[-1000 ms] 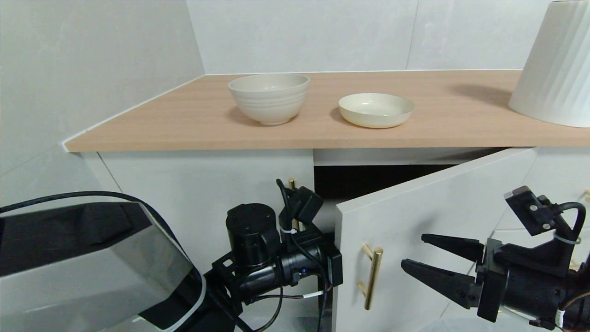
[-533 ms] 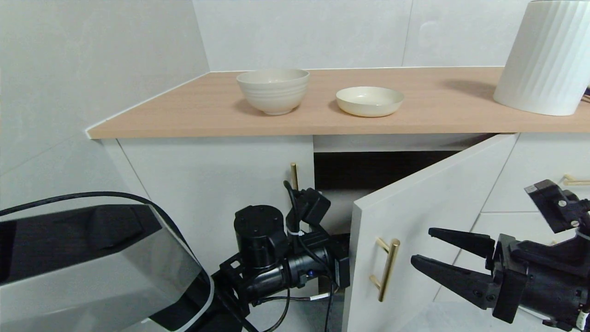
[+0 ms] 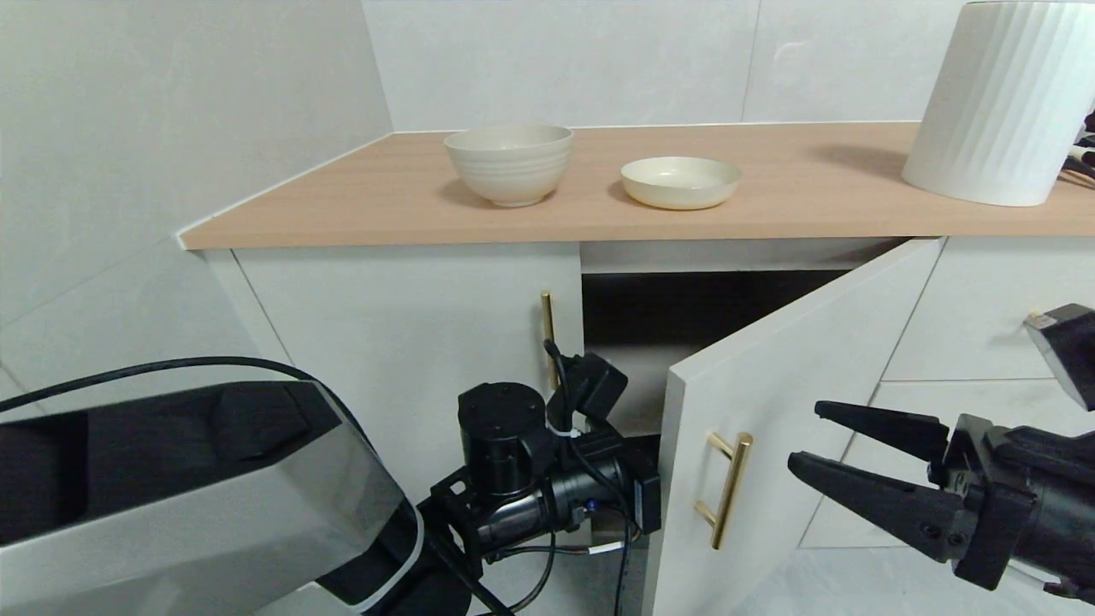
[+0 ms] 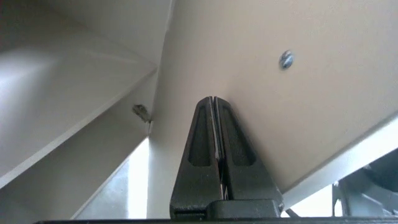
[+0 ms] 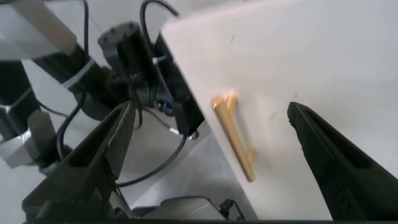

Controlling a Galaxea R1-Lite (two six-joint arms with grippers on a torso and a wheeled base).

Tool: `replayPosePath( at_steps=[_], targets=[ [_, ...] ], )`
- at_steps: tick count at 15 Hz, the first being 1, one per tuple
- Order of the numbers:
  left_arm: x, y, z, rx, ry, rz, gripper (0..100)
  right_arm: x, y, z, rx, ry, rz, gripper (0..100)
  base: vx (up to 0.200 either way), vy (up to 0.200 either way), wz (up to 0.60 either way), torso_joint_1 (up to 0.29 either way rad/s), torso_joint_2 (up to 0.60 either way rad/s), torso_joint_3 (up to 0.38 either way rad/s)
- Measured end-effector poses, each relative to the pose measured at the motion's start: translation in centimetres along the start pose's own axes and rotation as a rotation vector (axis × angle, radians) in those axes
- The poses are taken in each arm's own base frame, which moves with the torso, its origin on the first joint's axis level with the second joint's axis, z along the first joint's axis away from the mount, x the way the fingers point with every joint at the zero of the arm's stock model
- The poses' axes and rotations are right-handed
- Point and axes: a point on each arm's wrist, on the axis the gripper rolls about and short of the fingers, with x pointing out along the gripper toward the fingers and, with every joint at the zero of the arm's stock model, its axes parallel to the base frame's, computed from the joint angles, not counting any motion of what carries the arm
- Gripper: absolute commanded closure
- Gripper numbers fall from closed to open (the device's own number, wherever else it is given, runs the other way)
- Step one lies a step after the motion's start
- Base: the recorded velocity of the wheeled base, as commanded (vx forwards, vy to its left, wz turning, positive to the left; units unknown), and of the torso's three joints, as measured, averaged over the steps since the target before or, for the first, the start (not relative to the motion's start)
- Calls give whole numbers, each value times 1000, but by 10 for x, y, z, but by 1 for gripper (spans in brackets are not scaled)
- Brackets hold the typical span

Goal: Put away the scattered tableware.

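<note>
Head view: the ribbed cream ceramic bowl [image 3: 509,162] and the shallow cream dish [image 3: 680,181] sit on the wooden countertop [image 3: 342,214]. In the left wrist view, the left gripper [image 4: 213,109] is closed and empty behind the white cabinet door [image 4: 298,112], apparently opening it. In the right wrist view, the right gripper [image 5: 208,115] is spread wide and empty; the bowl likely comes next.

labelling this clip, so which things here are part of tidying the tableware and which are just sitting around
Part of the job: deep bowl, shallow dish, both on the countertop; open cabinet door; right gripper, open, facing its handle; left gripper, shut, behind that door.
Just lying about: white ribbed container at the countertop's right end.
</note>
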Motion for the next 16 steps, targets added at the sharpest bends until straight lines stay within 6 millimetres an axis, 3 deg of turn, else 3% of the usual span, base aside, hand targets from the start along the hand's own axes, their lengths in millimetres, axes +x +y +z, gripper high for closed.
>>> replayPosePath(
  at_steps=[7, 13, 16],
  targets=[
    [3, -3, 9, -1, 1, -8, 100, -17, 5, 30, -36, -109, -25, 0, -29, 0, 0, 2, 0, 2],
    [8, -5, 9, -1, 2, -15, 100, -28, 11, 44, -55, -160, -29, 0, 0, 0, 0, 0, 0, 0],
    [9, -10, 8, -11, 29, -17, 100, -31, 13, 46, -60, -173, -24, 0, -200, 0, 0, 10, 6, 1]
  ],
)
